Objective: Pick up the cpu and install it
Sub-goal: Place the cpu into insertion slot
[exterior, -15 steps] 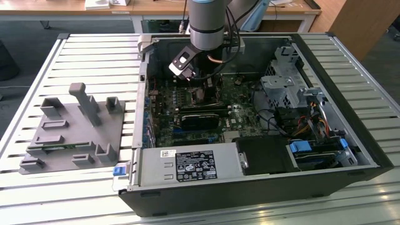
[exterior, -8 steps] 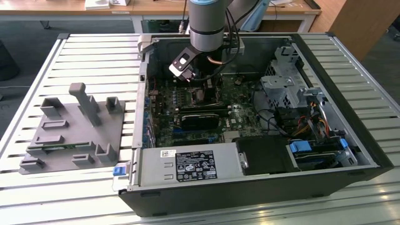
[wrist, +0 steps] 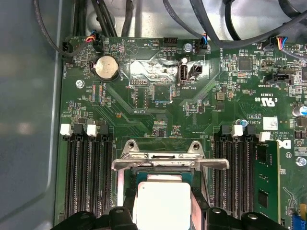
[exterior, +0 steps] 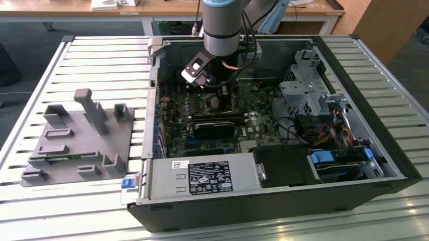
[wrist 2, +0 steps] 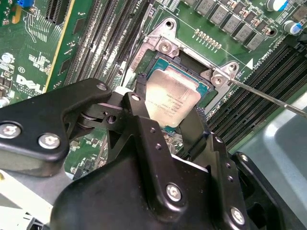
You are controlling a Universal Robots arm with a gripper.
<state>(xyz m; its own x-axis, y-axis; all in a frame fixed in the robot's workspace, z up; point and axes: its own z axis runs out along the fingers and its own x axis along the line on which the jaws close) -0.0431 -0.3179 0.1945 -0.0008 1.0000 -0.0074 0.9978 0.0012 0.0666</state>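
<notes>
1. One cpu (wrist 2: 172, 93), one gripper (wrist 2: 165, 114), one socket (wrist 2: 165, 43).
2. Square, so no long axis; lies flat, metal top up, edges in line with socket frame.
3. Sits within the open socket on the motherboard (wrist: 158, 110), clamped between two black fingers (wrist 2: 139, 112).

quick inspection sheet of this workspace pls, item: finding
surface: pale slatted metal table carrying an open black computer case
job's things: square silver-topped cpu at the steel-framed socket on the green motherboard; seated or not, cannot tell
clutter: grey plastic fixture plate with upright blocks, exterior view's left
grippers: black claw over the cpu; grip cannot tell
cables: black cables along the motherboard's edge
surroundings: wooden desks behind the table
</notes>
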